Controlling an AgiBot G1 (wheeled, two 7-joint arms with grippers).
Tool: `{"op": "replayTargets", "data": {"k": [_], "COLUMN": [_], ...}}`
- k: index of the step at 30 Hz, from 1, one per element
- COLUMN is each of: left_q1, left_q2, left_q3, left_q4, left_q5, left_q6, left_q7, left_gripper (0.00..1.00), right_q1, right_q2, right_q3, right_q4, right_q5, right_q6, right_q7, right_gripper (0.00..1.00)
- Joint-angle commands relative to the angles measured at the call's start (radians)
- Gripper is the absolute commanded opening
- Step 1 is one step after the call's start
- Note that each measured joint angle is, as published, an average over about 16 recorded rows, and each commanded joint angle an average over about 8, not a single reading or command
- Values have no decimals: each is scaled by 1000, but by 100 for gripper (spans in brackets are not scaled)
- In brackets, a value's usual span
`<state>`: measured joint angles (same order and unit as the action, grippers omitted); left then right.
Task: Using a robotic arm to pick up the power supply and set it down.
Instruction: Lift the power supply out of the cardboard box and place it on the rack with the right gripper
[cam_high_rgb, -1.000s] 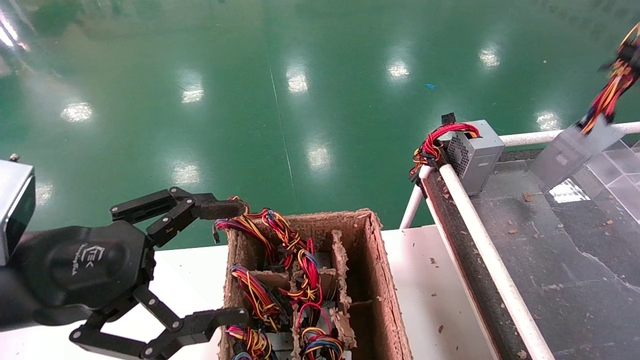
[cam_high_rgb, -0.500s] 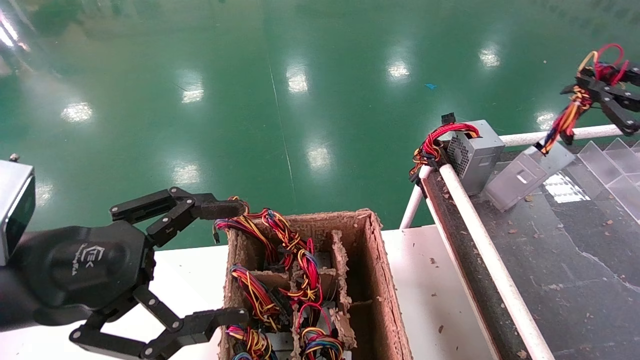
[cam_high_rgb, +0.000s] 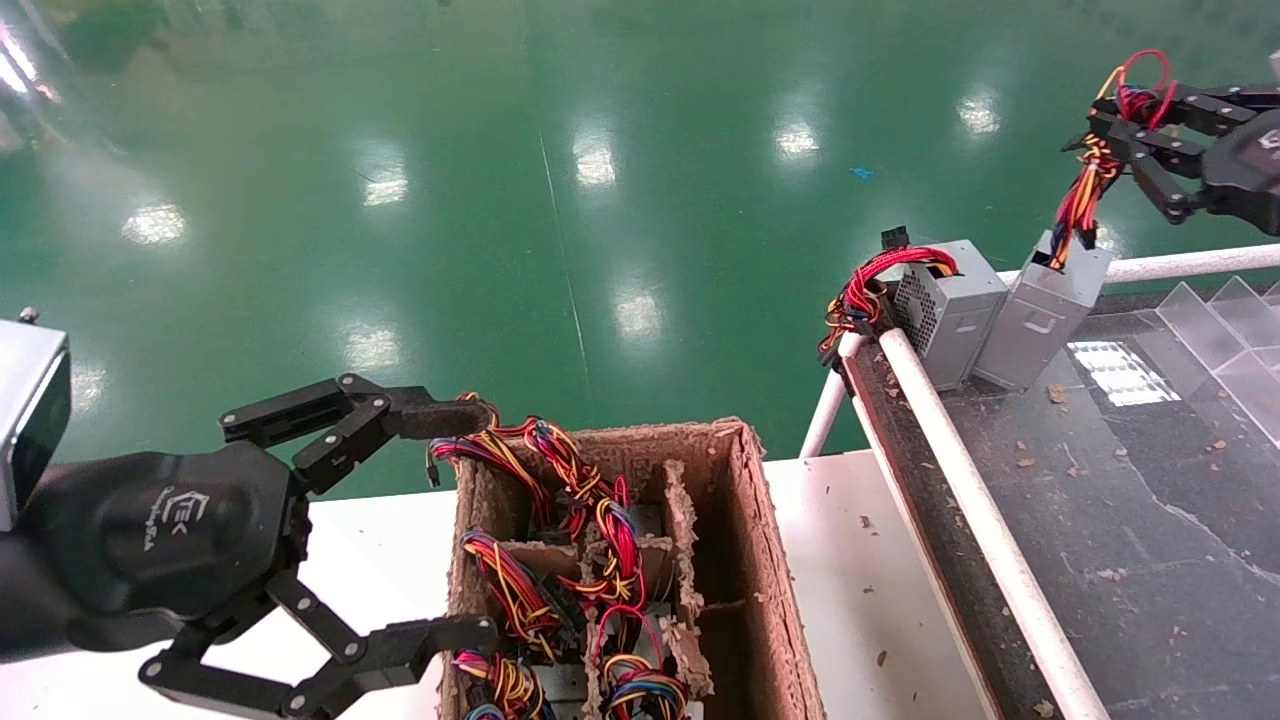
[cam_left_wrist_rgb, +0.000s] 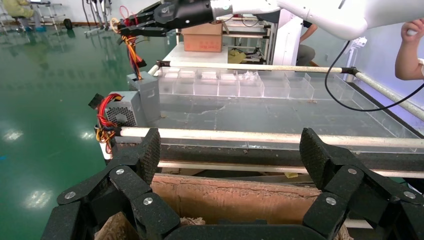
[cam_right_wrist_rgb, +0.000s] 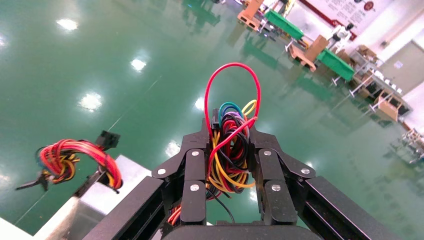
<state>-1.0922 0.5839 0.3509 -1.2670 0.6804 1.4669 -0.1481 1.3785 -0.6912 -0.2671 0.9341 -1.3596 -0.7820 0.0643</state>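
The power supply (cam_high_rgb: 1040, 318) is a plain grey box standing nearly upright on the dark belt, right beside a mesh-faced box. Its knotted wire bundle (cam_high_rgb: 1085, 195) runs up into my right gripper (cam_high_rgb: 1108, 122), which is shut on the wires above the box. The right wrist view shows the bundle (cam_right_wrist_rgb: 227, 155) pinched in that gripper (cam_right_wrist_rgb: 231, 137). From the left wrist view, the robotic arm's white forearm (cam_left_wrist_rgb: 325, 12), the right gripper (cam_left_wrist_rgb: 137, 27) and the power supply (cam_left_wrist_rgb: 148, 95) appear far off. My left gripper (cam_high_rgb: 465, 525) hangs open beside a cardboard box, holding nothing.
A mesh-faced grey box (cam_high_rgb: 950, 305) with drooping red wires sits at the belt's far left corner. A white rail (cam_high_rgb: 960, 480) borders the belt (cam_high_rgb: 1100, 480). Clear dividers (cam_high_rgb: 1220, 310) line the right. The cardboard box (cam_high_rgb: 745, 560) holds several wired units. A person's hand (cam_left_wrist_rgb: 410, 30) shows far off.
My right gripper has come left into view with the wire bundle. The power supply swung left from the far right and went from tilted to nearly upright beside the mesh box. The left arm stayed still.
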Motion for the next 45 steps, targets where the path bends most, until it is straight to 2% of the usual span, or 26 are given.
{"op": "replayTargets", "data": {"k": [1, 17, 18, 25, 26, 32, 45], "left_q1": [0, 0, 0, 0, 0, 0, 0], "left_q2": [0, 0, 0, 0, 0, 0, 0], "left_q3": [0, 0, 0, 0, 0, 0, 1], "left_q4": [0, 0, 0, 0, 0, 0, 0], "left_q5": [0, 0, 0, 0, 0, 0, 0], "left_q6": [0, 0, 0, 0, 0, 0, 0], "left_q7": [0, 0, 0, 0, 0, 0, 0], "left_gripper": [100, 100, 100, 100, 100, 100, 100], "right_q1": [26, 128, 132, 161, 165, 193, 262], "right_q2": [-22, -105, -108, -128, -129, -124, -111], "right_q3": [-12, -21, -21, -17, -17, -27, -74], "right_q4": [-33, -222, -233, -300, -309, -353, -430], "right_q5": [-15, 15, 18, 29, 30, 22, -30], "right_q6": [2, -84, -90, -109, -112, -144, -231], "right_q7": [-1, -94, -99, -133, -136, -140, -80], "right_gripper": [0, 0, 4, 91, 100, 100, 100]}}
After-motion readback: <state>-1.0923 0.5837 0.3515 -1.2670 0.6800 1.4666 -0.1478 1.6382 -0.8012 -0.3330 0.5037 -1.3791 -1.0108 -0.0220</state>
